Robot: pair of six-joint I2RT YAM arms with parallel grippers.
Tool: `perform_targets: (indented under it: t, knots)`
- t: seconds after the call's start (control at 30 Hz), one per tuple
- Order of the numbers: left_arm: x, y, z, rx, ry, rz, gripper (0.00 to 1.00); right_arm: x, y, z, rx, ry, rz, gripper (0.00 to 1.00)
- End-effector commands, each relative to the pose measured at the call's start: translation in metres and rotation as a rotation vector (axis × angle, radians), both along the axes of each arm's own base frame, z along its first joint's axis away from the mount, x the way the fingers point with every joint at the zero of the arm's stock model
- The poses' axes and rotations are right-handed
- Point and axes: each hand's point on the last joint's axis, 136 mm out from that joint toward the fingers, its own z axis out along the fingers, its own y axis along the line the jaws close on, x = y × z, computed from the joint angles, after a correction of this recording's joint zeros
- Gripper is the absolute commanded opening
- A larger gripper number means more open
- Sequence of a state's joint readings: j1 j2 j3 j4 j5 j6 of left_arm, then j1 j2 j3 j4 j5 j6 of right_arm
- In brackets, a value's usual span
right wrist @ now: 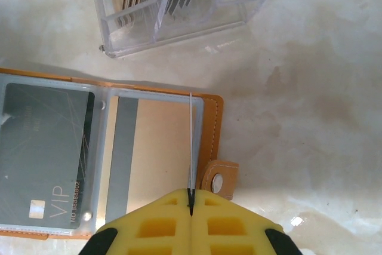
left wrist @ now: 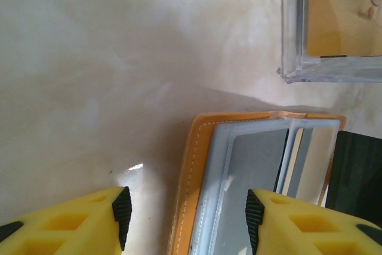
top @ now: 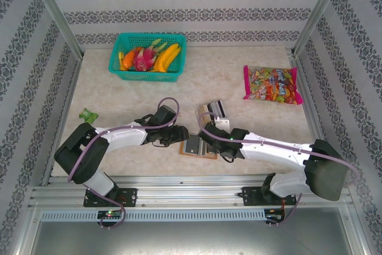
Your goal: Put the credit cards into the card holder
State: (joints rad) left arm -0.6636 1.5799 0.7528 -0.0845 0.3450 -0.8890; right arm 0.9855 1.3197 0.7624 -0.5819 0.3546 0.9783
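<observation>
Right tool (right wrist: 191, 198) pinching a credit card (right wrist: 191, 141) edge-on over open card holder (right wrist: 212, 125), left tool (left wrist: 188, 210) half-spread astride its edge

My left arm (top: 119, 131) reaches low toward the table's middle; the left gripper (left wrist: 188, 213) faces down, fingers well apart, holding nothing; my right arm (top: 274, 147) comes in from the other side; the right gripper (right wrist: 191, 198) is pinched tight on a card (right wrist: 191, 144), edge-on.

Beige table (top: 250, 132) carries card holder (top: 197, 147), basket (top: 146, 76), candy bag (top: 271, 85).
</observation>
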Motion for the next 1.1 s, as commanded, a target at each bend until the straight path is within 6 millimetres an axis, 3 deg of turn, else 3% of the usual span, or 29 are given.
perform_targets:
  t: [0.0,0.13,0.5,1.07]
  knots:
    - [-0.005,-0.006,-0.002,0.008,0.007,-0.036,0.54,0.001,-0.005,-0.005,0.000,-0.009,-0.036,0.00]
    - [-0.007,-0.007,-0.005,0.010,0.015,-0.041,0.49,-0.001,-0.009,-0.014,-0.013,0.006,-0.057,0.00]
    - [-0.016,-0.006,-0.014,0.032,0.033,-0.043,0.21,-0.004,-0.018,-0.020,0.051,-0.007,-0.132,0.00]
    - [-0.023,-0.009,-0.020,0.050,0.045,-0.049,0.11,-0.008,-0.020,-0.021,0.106,-0.019,-0.144,0.00]
